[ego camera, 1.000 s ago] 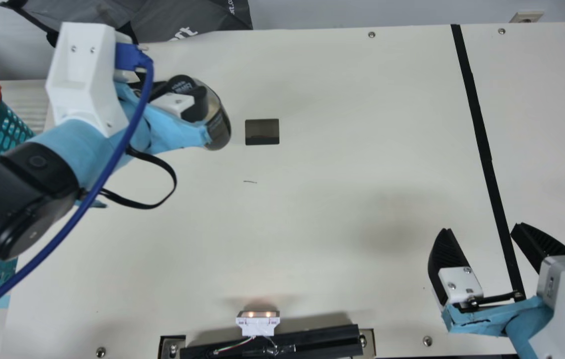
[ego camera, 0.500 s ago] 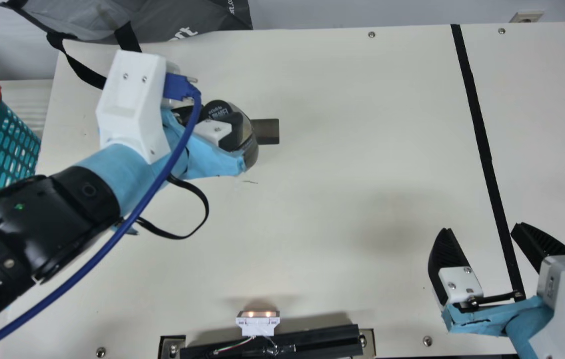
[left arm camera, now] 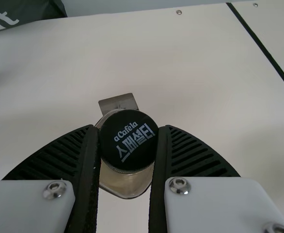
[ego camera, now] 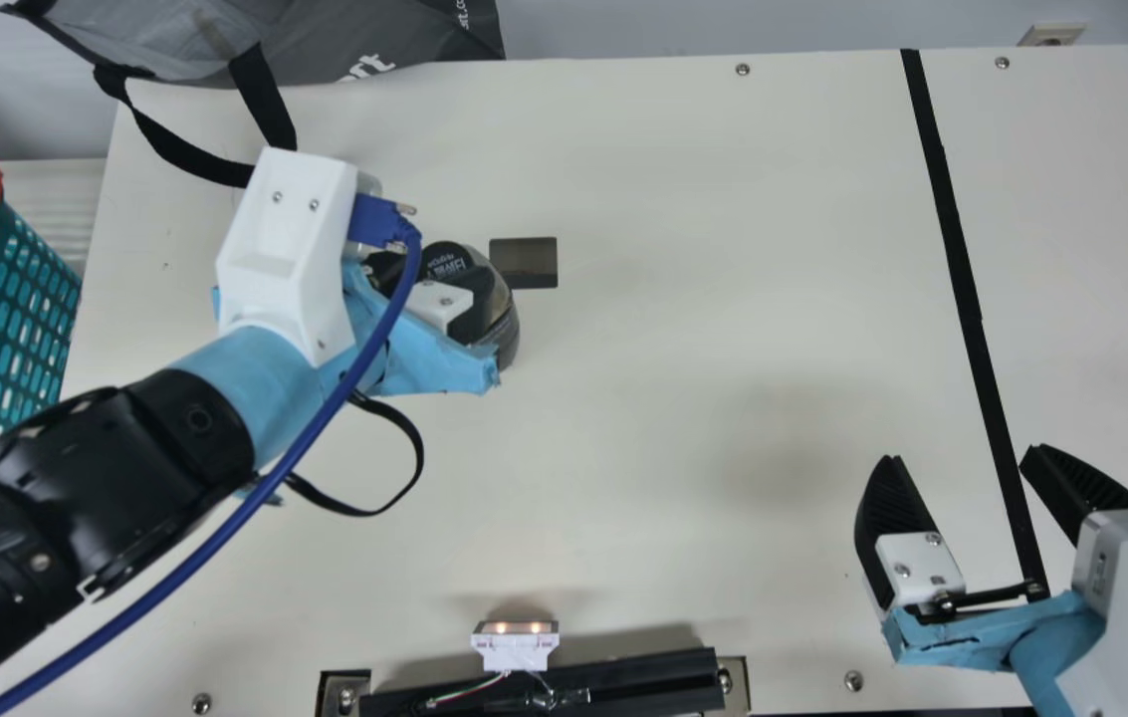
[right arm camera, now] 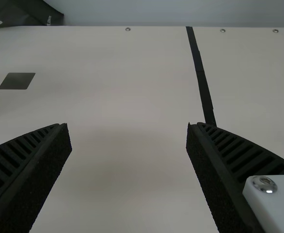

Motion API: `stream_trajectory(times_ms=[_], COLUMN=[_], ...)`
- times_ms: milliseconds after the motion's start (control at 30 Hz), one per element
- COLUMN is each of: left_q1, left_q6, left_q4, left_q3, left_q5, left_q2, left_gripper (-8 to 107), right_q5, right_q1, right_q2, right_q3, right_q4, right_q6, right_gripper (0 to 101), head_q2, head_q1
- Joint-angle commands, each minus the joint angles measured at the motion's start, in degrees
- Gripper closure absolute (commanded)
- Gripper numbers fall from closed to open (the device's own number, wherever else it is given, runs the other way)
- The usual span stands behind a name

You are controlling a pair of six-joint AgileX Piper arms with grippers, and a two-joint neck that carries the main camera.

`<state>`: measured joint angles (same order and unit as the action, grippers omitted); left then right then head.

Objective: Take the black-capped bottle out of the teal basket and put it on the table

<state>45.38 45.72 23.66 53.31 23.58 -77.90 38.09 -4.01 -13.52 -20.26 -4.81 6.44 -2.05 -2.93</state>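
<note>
The left gripper (ego camera: 436, 275) pinches the bottle (ego camera: 503, 317), one finger on either side of the black cap (left arm camera: 128, 141), as the left wrist view shows. The bottle is out of the basket (ego camera: 28, 324), which stands off to that gripper's left. It is over the surface (ego camera: 683, 358); whether its base touches, I cannot tell. A dark patch (ego camera: 524, 263) lies just beyond the left gripper and to its right, the grey bag (ego camera: 364, 38) farther beyond. Well apart to its right, the right gripper (ego camera: 962, 455) has its fingers spread, with nothing between them.
</note>
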Motion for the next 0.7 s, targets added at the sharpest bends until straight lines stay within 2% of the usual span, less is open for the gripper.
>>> stream_trajectory(times_ms=[0, 433, 467, 500, 533, 567, 667], left_q1=[0.12, 0.43, 0.45, 0.47, 0.48, 0.48, 0.48], left_q6=[-0.10, -0.32, -0.34, -0.35, -0.39, -0.40, -0.46], left_q4=[-0.08, -0.19, -0.19, -0.19, -0.21, -0.22, -0.27], left_q3=[-0.34, -1.68, -1.72, -1.77, -1.82, -1.88, -2.02], left_q5=[-0.01, 0.18, 0.16, 0.15, 0.12, 0.08, 0.01], left_q2=[0.17, 0.82, 0.83, 0.86, 0.88, 0.89, 0.97], left_gripper=[99, 99, 93, 75, 48, 38, 29], right_q5=[0.00, 0.00, 0.00, 0.00, 0.00, 0.00, 0.00], right_q1=[0.00, 0.00, 0.00, 0.00, 0.00, 0.00, 0.00], right_q2=[0.00, 0.00, 0.00, 0.00, 0.00, 0.00, 0.00], right_q3=[0.00, 0.00, 0.00, 0.00, 0.00, 0.00, 0.00], right_q4=[0.00, 0.00, 0.00, 0.00, 0.00, 0.00, 0.00], right_q6=[0.00, 0.00, 0.00, 0.00, 0.00, 0.00, 0.00], right_gripper=[10, 10, 10, 10, 10, 10, 10], head_q2=[0.47, 0.47, 0.47, 0.47, 0.47, 0.47, 0.47], head_q1=[0.21, 0.21, 0.21, 0.21, 0.21, 0.21, 0.21])
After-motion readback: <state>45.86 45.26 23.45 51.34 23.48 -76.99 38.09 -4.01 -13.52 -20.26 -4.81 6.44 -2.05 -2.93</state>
